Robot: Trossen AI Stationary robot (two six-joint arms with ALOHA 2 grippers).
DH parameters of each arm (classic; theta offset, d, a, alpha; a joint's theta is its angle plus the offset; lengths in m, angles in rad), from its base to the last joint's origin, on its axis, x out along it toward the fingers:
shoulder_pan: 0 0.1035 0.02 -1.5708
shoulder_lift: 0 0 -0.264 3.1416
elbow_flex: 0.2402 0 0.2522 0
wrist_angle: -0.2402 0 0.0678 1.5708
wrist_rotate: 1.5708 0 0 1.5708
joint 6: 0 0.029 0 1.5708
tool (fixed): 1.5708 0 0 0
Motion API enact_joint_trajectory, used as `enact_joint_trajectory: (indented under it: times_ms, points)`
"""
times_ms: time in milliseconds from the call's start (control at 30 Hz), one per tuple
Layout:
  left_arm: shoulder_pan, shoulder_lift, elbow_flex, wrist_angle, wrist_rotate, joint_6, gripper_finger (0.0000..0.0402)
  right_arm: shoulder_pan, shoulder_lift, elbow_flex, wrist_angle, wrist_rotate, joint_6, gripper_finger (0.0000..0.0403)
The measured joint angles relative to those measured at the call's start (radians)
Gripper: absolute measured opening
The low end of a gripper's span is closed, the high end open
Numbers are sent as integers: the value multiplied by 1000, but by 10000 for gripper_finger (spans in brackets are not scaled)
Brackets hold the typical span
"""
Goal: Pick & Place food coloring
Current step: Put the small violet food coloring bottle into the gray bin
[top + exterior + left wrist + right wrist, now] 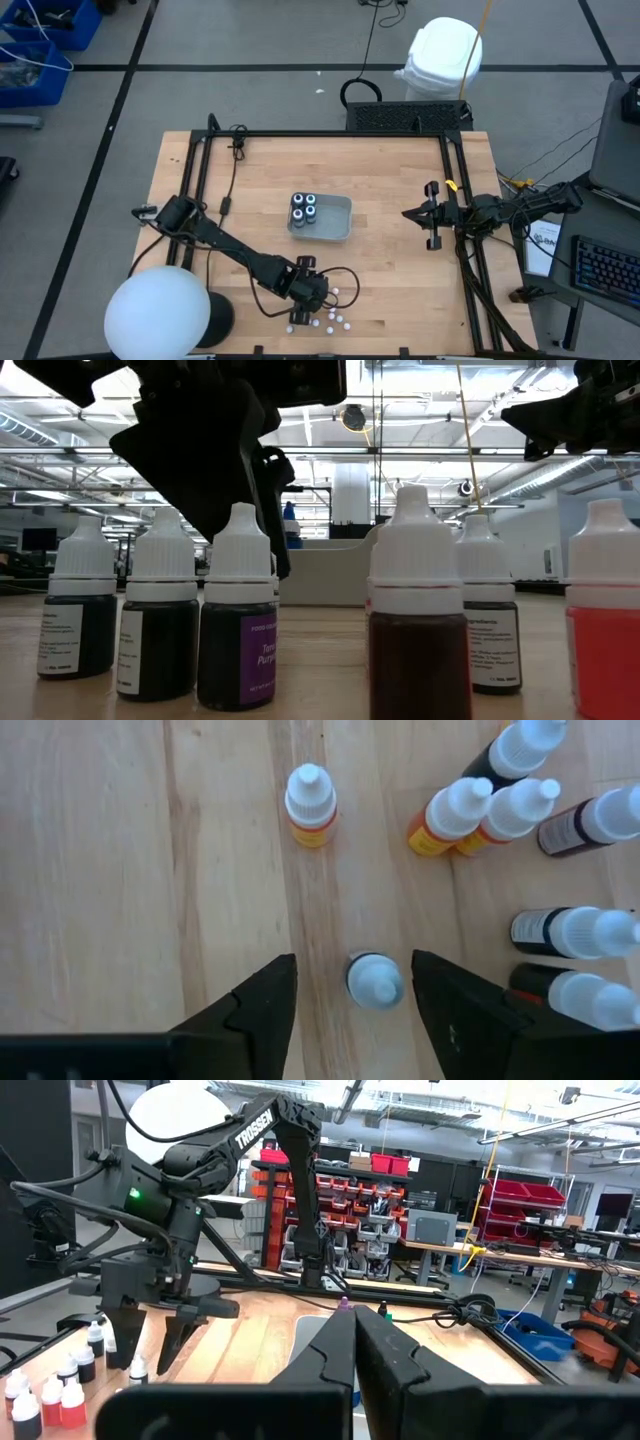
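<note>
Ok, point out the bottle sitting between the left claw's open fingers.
The dark bottle, standing alone between the left claw; the orange, red and other dark bottles stand farther off.

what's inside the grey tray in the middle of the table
The grey tray holds four food coloring bottles, standing upright and clustered at its left end; the rest of its floor looks bare. Their labels and liquid colours cannot be seen from overhead.

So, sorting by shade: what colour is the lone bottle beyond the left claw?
Orange, white cap; left wrist view.
</note>
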Motion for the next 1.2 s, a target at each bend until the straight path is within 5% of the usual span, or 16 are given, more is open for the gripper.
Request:
enact_joint_trajectory:
  times_ms: [567,867,1200]
  points:
    - [0,0,0,0,8,28,58,0,0,0,0,0,0,0]
    - [1,-10,28,-30,10,99,65,0,0,0,0,0,0,0]
    - [49,-10,334,-290,-129,320,56,0,0,0,0,0,0,0]
